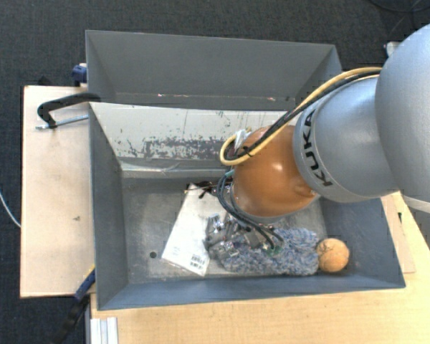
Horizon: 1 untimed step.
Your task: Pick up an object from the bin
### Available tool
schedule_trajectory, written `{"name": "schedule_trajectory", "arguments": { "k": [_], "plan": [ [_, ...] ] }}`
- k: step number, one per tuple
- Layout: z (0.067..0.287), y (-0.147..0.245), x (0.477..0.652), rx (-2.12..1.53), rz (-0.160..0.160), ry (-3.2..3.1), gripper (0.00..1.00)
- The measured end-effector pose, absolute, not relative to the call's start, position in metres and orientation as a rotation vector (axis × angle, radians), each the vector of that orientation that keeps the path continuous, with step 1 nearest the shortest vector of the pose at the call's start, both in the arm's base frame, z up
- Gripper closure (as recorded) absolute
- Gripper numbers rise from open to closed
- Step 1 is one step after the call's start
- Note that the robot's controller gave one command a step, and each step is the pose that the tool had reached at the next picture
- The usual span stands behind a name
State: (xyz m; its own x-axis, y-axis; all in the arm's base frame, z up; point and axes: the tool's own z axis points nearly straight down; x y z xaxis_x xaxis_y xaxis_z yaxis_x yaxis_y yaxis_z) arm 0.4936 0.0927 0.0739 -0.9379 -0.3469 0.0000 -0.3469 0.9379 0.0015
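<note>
Inside grey bin [105, 213], white packet [186, 236], blue-grey cloth [295, 255], tan ball [334, 255], gripper [226, 241] near cloth

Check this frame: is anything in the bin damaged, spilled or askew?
Nothing spilled. The flat white packet with a barcode label lies askew on the floor, its right edge by the gripper. The blue-grey knitted cloth is bunched up, and the grey metal bin's back wall has scratched, worn paint.
</note>
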Motion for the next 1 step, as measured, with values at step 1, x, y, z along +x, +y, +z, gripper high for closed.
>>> {"name": "schedule_trajectory", "arguments": {
  "k": [1],
  "plan": [
    [0.0739, 0.0926, 0.4935, 0.553, -0.002, -3.092, 1.0]
  ]
}}
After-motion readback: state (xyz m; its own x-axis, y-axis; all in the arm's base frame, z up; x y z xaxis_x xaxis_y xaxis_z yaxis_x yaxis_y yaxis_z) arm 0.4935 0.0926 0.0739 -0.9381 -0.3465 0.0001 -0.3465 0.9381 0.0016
